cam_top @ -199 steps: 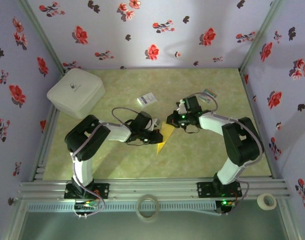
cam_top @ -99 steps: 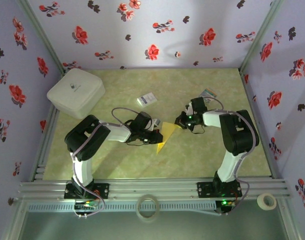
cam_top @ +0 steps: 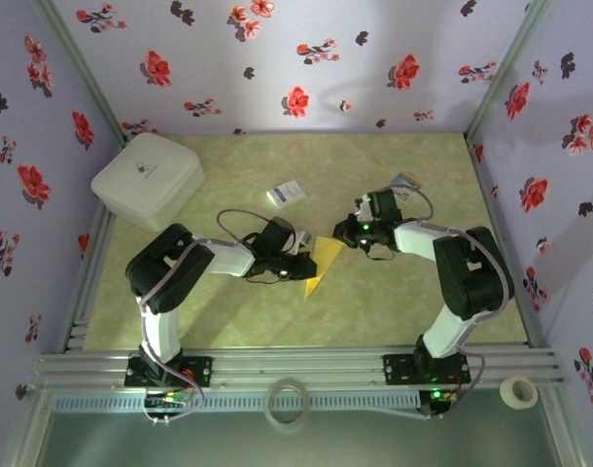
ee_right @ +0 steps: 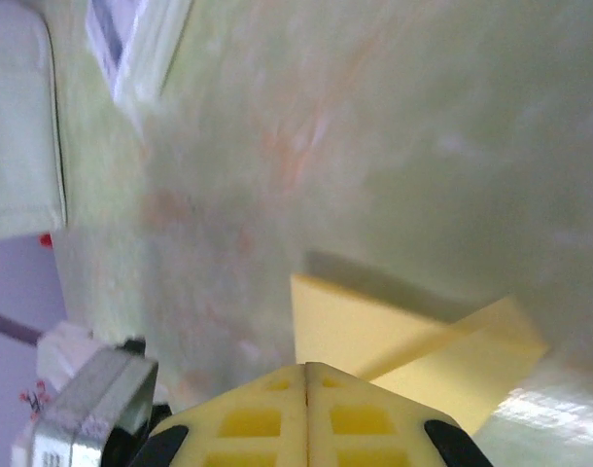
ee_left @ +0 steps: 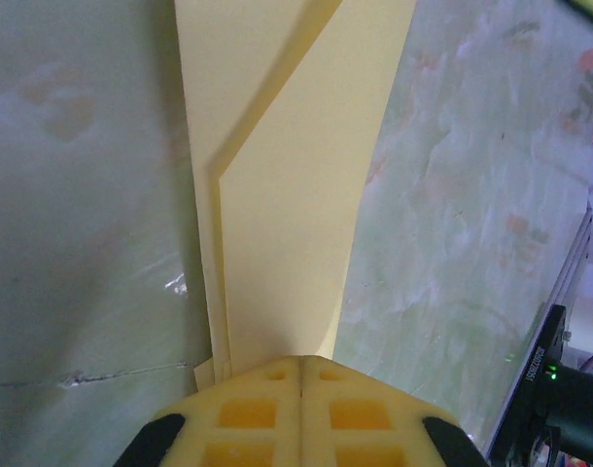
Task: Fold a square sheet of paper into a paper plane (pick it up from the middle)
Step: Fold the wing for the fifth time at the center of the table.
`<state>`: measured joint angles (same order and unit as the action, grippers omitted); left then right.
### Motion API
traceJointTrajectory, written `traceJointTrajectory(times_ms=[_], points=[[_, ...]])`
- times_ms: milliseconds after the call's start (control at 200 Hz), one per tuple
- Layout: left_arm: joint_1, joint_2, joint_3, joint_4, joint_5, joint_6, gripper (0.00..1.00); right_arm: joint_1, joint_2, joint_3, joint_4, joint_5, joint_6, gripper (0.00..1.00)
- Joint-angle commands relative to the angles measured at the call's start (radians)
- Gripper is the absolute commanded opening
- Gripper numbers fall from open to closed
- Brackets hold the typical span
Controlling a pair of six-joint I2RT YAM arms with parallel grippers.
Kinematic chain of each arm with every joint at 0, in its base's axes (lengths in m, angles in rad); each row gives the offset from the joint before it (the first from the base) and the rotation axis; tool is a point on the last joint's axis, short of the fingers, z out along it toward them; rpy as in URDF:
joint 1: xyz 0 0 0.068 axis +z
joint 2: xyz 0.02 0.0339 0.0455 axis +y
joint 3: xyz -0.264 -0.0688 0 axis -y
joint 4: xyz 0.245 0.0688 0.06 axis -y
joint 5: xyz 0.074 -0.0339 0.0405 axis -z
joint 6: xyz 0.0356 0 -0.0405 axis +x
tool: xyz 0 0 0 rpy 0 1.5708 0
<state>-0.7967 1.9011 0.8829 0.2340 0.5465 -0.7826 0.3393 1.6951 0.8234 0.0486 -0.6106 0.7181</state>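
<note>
**Left gripper** (cam_top: 304,269): the fingers are pressed together, and the left wrist view shows no gap at the seam (ee_left: 303,377).

- The paper plane (cam_top: 323,260) lies flat on the green table (cam_top: 394,302), directly ahead of these tips.
- In the wrist view its narrow end runs under the closed tips, and the body (ee_left: 287,195) widens away from them.
- A diagonal fold edge crosses the far part, and stacked layers show along its left edge.
- The paper lies broadside rather than edge-on in the seam, so the tips appear to rest on top of it rather than pinch it.

**Right gripper** (cam_top: 345,233): its fingers are likewise closed tight (ee_right: 306,379).

- The yellow paper (ee_right: 350,326) begins just beyond its tips and spreads off to the right.
- One corner looks lifted slightly, with a shadow beneath.
- That view is blurred, so I cannot tell whether the tips touch the paper.

From above, the two grippers face each other across the plane. The left one is at its near-left side and the right one at its far-right corner. The plane's sharp point lies just past the left gripper's tips, toward the arm bases.

**Other items**
- A small white card with blue print (cam_top: 286,193) lies beyond the left gripper, apart from it.
- A small striped card (cam_top: 405,182) lies just behind the right gripper's wrist.
- A white box (cam_top: 148,180) sits beyond the left arm, at the table's far-left corner.
</note>
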Motion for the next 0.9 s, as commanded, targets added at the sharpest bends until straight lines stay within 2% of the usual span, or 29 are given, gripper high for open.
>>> traceJointTrajectory(times_ms=[0,210,550,775,900], points=[[-0.004,0.022,-0.044,-0.237,-0.056,-0.002,0.0,0.025,0.031,-0.018,-0.018,-0.014,-0.002,0.06],[-0.004,0.016,-0.025,-0.263,-0.059,0.006,0.0,0.027,0.051,-0.045,-0.009,-0.005,0.002,0.04],[-0.004,-0.024,0.01,-0.286,-0.052,0.011,0.0,0.023,0.091,-0.086,-0.004,0.087,-0.007,0.01],[-0.008,-0.084,0.082,-0.312,-0.051,0.008,0.0,0.023,0.069,-0.085,-0.035,0.108,-0.007,0.0],[-0.029,-0.059,0.16,-0.332,-0.021,0.022,0.0,0.024,0.076,-0.081,-0.04,0.105,-0.003,0.0]])
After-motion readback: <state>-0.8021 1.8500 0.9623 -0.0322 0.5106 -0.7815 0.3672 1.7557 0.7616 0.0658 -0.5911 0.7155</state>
